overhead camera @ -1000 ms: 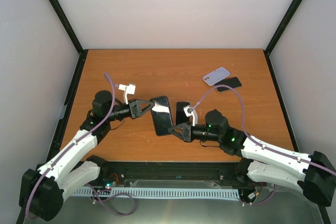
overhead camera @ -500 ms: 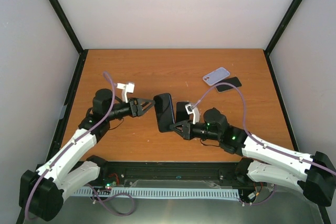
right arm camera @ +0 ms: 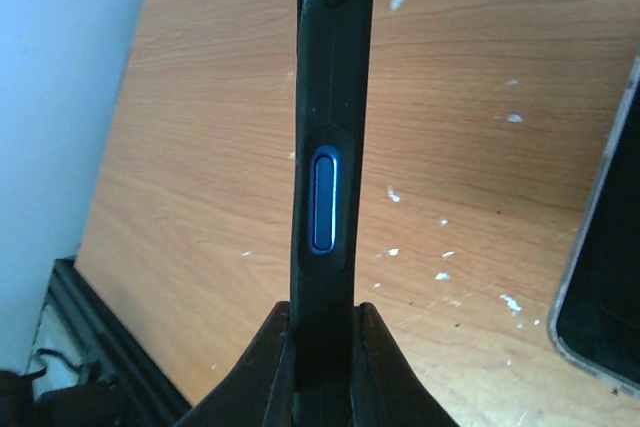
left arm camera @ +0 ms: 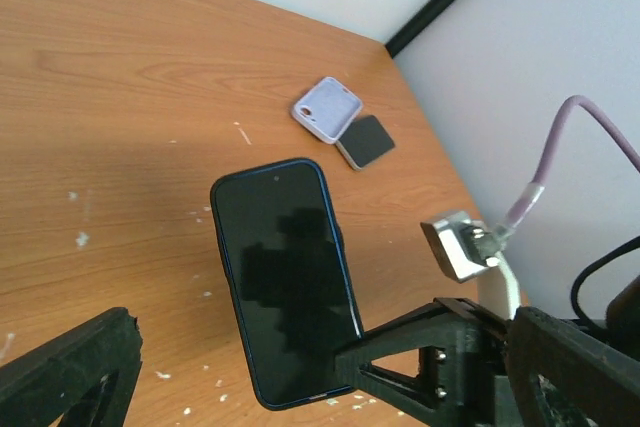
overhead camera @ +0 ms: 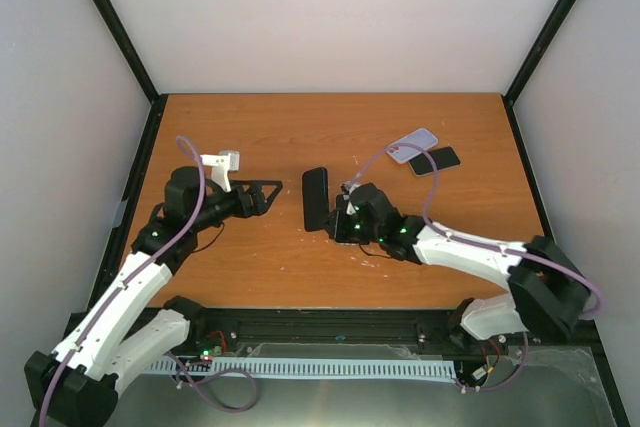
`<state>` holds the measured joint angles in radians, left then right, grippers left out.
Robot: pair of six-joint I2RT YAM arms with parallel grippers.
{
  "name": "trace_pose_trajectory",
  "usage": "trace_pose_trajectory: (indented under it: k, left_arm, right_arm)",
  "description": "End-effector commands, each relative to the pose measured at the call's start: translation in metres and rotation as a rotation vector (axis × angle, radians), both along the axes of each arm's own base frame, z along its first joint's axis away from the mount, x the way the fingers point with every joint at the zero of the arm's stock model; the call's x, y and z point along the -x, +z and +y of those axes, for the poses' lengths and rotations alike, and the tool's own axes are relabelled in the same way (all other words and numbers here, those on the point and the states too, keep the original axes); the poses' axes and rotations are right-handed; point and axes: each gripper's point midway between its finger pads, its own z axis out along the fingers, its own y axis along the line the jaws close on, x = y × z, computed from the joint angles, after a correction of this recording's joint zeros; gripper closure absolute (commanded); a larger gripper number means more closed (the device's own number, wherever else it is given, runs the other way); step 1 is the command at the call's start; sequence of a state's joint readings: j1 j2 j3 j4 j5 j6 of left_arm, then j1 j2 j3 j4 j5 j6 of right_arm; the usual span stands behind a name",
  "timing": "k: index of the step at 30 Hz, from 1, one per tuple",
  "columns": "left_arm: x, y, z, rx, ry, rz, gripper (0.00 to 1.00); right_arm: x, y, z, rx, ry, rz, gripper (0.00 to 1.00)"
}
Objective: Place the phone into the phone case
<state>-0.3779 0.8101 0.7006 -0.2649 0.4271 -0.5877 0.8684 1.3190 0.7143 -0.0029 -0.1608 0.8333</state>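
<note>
I saw the right gripper (right arm camera: 325, 325) clamped tight on the phone (left arm camera: 285, 282). Its two fingers pinched the lower end, so the handset stood on edge off the table (overhead camera: 250, 127), near the middle of the overhead frame. In the right wrist view the phone ran straight up the centre of the picture, side-on. A black case (right arm camera: 330, 67) wrapped its edge, with one long button set into it. In the left wrist view the black screen faced the camera, tilted a little, with the blue rim showing all round.

The left gripper (overhead camera: 272, 194) was spread wide with nothing in it. It sat in the left half of the overhead frame, pointing at the phone with a clear gap between them. One of its fingers (left arm camera: 70, 372) showed in the lower left corner of its own camera.

In the upper right of the overhead frame a lilac case (overhead camera: 413, 144) lay on the table, touching a dark pad (overhead camera: 437, 160). At the right edge of the right wrist view a flat dark device with a pale rim (right arm camera: 605, 267) lay on the wood.
</note>
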Motion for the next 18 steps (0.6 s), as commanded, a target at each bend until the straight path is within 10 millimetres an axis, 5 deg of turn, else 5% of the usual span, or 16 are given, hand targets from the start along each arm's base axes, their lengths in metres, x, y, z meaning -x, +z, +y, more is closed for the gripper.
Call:
trace_pose_trajectory:
  k: [1, 7, 18]
  left_arm:
    - [-0.004, 0.005, 0.020, -0.101, 0.094, -0.019, 0.01]
    - [-0.003, -0.008, 0.026, -0.129, 0.116, -0.002, 0.00]
    - [-0.001, -0.017, 0.030, -0.148, 0.130, 0.004, 0.01]
  right_arm:
    - [-0.030, 0.018, 0.022, -0.076, -0.033, -0.052, 0.97]
    - [-0.052, -0.018, 0.030, -0.068, -0.089, 0.041, 0.97]
    - [-0.052, -0.055, 0.039, -0.093, -0.104, 0.174, 0.97]
